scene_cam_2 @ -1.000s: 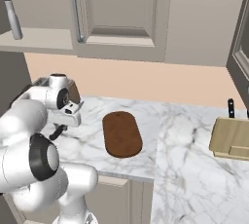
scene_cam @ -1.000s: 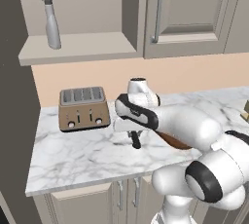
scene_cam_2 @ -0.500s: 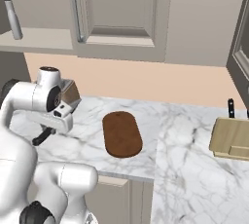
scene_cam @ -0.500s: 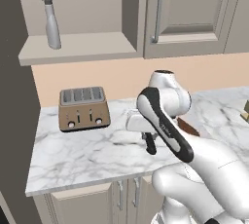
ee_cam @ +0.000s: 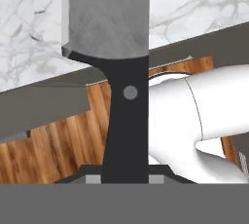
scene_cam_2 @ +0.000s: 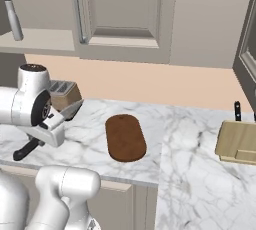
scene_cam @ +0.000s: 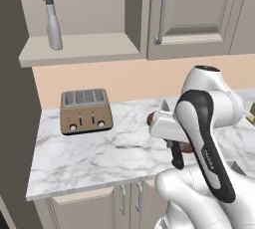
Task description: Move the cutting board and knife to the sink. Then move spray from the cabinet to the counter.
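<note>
My gripper (scene_cam_2: 48,125) is shut on the knife (scene_cam_2: 68,110) and holds it in the air over the counter (scene_cam_2: 90,146), left of the cutting board (scene_cam_2: 125,137). The black handle points down toward the counter's front edge and the blade up toward the wall. In the hand view the gripper (ee_cam: 125,177) clamps the black handle and the grey blade of the knife (ee_cam: 108,13) rises ahead. The dark oval cutting board lies flat on the counter (scene_cam: 89,153), mostly hidden by my arm in the left base view. The spray (scene_cam: 52,20) stands on the open shelf of the cabinet (scene_cam: 79,49). The sink is out of view.
A brown toaster (scene_cam: 85,111) stands at the back left of the counter. On the right run of the counter sits a pale wooden block (scene_cam_2: 239,141) with a black handle (scene_cam_2: 237,111) behind it. The tall dark fridge (scene_cam: 15,138) borders the counter's left end.
The gripper has risen from the counter beside the toaster, lifting the knife with it, and the arm has swung right toward the cutting board.
</note>
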